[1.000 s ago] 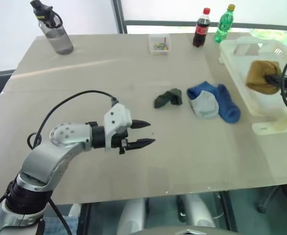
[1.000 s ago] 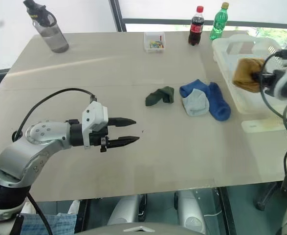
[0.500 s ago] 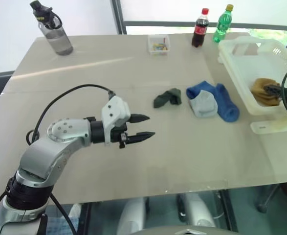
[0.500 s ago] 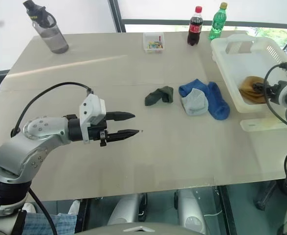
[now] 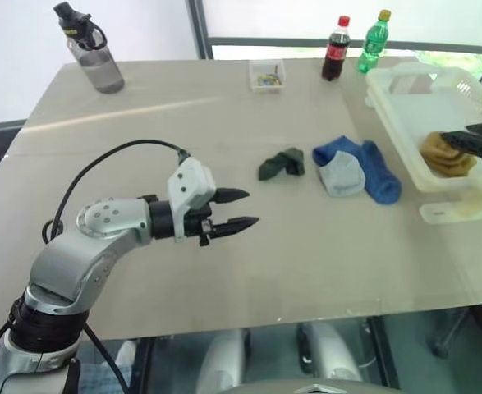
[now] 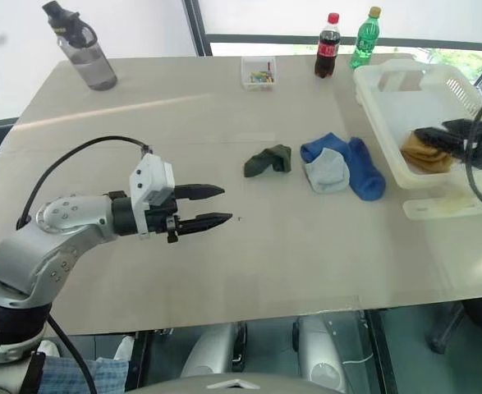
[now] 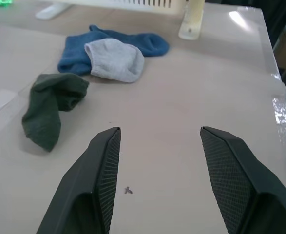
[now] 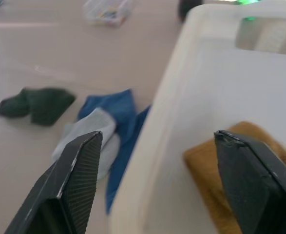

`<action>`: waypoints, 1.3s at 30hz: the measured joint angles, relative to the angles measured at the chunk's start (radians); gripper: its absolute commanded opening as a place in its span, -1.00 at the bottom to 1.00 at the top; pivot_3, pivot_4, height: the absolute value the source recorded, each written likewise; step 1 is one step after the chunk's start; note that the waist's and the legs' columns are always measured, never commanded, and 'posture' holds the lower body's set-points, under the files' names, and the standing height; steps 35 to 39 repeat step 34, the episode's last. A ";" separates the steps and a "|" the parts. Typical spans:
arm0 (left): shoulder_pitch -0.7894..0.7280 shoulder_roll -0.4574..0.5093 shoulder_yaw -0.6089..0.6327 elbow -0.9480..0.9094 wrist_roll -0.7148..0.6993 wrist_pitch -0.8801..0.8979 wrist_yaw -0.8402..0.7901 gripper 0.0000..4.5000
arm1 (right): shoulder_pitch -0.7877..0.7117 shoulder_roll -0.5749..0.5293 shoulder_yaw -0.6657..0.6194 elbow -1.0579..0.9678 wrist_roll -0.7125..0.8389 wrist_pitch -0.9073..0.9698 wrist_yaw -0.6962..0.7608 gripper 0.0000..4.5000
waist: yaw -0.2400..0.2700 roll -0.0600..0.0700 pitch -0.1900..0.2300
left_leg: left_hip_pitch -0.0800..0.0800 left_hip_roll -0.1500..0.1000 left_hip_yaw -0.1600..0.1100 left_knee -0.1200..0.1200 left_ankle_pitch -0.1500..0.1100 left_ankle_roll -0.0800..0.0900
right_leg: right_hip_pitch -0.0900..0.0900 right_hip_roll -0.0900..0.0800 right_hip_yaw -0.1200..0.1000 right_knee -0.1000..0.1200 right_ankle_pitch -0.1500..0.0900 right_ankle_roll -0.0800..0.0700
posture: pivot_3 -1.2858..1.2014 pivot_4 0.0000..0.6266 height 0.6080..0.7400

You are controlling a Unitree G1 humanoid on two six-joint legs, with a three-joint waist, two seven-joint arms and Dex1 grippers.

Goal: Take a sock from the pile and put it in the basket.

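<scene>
Sock (image 5: 447, 153) in basket (image 5: 405, 103), released.
Right gripper (image 6: 458, 135) spread wide just above it, holding nothing; left gripper (image 5: 241, 208) parted, empty, well apart, nearer pile (image 5: 357, 168).

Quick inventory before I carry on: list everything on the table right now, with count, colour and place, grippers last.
basket: one, cream-white, right edge of the table
mustard sock: one, ochre, lying inside the basket
blue sock: one, table centre-right, beside the basket
grey sock: one, light grey, lying on the blue sock
green sock: one, dark green, left of the blue sock
cola bottle: one, red cap, far edge
green bottle: one, yellow cap, beside the cola
clear box: one, far centre
water bottle: one, grey, far left corner
left gripper: open, empty, over bare table
right gripper: open, over the basket
</scene>
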 measured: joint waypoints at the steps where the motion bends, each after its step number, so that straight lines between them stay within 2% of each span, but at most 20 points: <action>1: 0.000 -0.004 0.013 0.000 -0.012 0.007 0.007 0.22 | 0.034 0.005 -0.004 -0.043 0.027 0.017 0.013 0.65 | 0.000 0.000 0.000 | 0.000 0.000 0.000 0.001 0.000 0.000 | 0.000 0.000 0.000 0.000 0.000 0.000 | 0.03 -0.52 1.00; 7: 0.003 -0.031 0.069 -0.011 -0.099 0.054 0.063 0.22 | 0.175 0.013 -0.092 -0.207 0.145 0.076 0.013 0.65 | -0.001 0.000 0.000 | 0.002 -0.001 0.001 0.005 0.000 0.000 | 0.001 0.000 0.001 0.006 0.000 0.001 | 0.03 -0.52 1.00; 16: 0.031 -0.012 0.159 -0.033 -0.212 0.100 0.083 0.22 | 0.350 0.015 -0.176 -0.317 0.228 0.074 0.040 0.65 | -0.002 0.000 0.000 | 0.002 0.000 0.001 0.007 0.000 0.000 | 0.000 0.001 0.002 0.010 0.000 0.001 | 0.03 -0.52 1.00; 23: 0.175 0.014 0.259 -0.062 -0.270 0.125 0.102 0.22 | 0.498 0.131 -0.195 -0.464 0.270 0.033 0.008 0.65 | -0.002 0.000 0.000 | 0.003 0.000 0.001 0.007 0.000 0.000 | 0.000 0.001 0.002 0.011 0.000 0.001 | 0.03 -0.52 1.00; 29: 0.354 0.009 0.339 -0.123 -0.268 0.118 0.151 0.22 | 0.587 0.147 -0.158 -0.508 0.218 -0.104 0.049 0.65 | -0.002 -0.001 -0.001 | 0.004 0.000 0.002 0.008 0.000 0.000 | 0.001 0.001 0.002 0.011 0.000 0.001 | 0.03 -0.52 1.00; 34: 0.520 -0.004 0.400 -0.165 -0.231 0.077 0.153 0.22 | 0.616 0.123 -0.116 -0.454 0.125 -0.231 0.113 0.65 | -0.002 -0.002 -0.002 | 0.004 0.000 0.002 0.008 0.000 0.000 | 0.001 0.001 0.002 0.011 -0.002 -0.001 | 0.03 -0.52 1.00; 39: 0.520 -0.004 0.400 -0.165 -0.231 0.077 0.153 0.22 | 0.616 0.123 -0.116 -0.454 0.125 -0.231 0.113 0.65 | -0.002 -0.002 -0.002 | 0.004 0.000 0.002 0.008 0.000 0.000 | 0.001 0.001 0.002 0.011 -0.002 -0.001 | 0.03 -0.52 1.00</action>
